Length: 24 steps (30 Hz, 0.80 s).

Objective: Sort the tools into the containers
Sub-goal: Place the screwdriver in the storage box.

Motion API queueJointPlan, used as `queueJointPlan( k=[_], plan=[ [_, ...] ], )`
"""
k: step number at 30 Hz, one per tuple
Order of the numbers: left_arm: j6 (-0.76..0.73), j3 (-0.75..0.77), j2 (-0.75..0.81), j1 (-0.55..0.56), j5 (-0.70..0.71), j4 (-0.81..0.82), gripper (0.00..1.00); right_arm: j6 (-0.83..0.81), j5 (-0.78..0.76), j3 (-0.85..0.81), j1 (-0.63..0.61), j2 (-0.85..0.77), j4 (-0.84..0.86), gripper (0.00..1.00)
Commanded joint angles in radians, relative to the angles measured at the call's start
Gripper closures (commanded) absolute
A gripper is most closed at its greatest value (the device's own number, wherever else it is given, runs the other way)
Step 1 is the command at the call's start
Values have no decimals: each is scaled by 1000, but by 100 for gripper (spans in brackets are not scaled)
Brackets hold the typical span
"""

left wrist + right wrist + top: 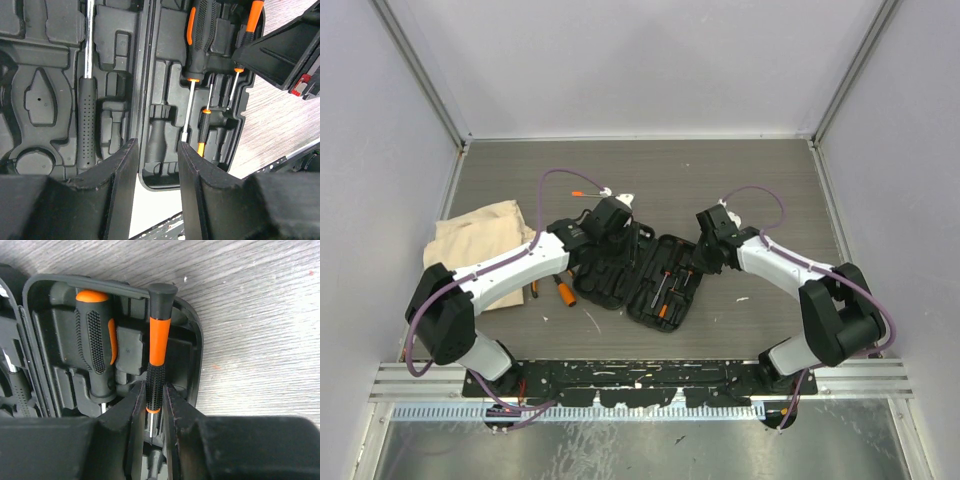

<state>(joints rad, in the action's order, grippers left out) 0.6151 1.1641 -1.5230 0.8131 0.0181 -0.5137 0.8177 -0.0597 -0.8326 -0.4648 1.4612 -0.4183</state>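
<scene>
Right gripper (154,390): jaws clamped on the knurled black grip of the thin orange driver (159,335), which lay over a moulded slot of the tool case (196,350) — a larger screwdriver (95,350) sat just left of the jaws. Left gripper (157,150): jaws apart and empty above the case's hinge, with the hammer (86,115) slotted to their left. Risk: a release before the driver was seated could leave it proud of its slot — or the withdrawing fingers could snag the neighbouring screwdriver.

Lab test cell: blank walls (640,60), aluminium rail (895,380).
</scene>
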Motion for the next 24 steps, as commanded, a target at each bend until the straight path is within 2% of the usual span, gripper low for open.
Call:
queueJointPlan(
  k=[1,7,10,14,19,24],
  plan=[
    [-5,3,-2,-3,-13,32,61,-10,32,-37,-6,15,2,93],
    [-4,9,-10,-2,-14,29,62,-16,66,-36,-7,50,41,88],
    [-4,9,-9,-3,-13,27,62,-13,69,-36,-6,50,37,76],
    [-1,10,-12,-2,-13,26,62,-15,37,-40,-7,29,15,67],
    [-2,12,-12,-2,-15,25,62,-24,-4,-67,-6,9,-23,63],
    [-2,15,-10,-2,-12,21,62,-49,-36,-105,-6,-7,-55,62]
  ],
)
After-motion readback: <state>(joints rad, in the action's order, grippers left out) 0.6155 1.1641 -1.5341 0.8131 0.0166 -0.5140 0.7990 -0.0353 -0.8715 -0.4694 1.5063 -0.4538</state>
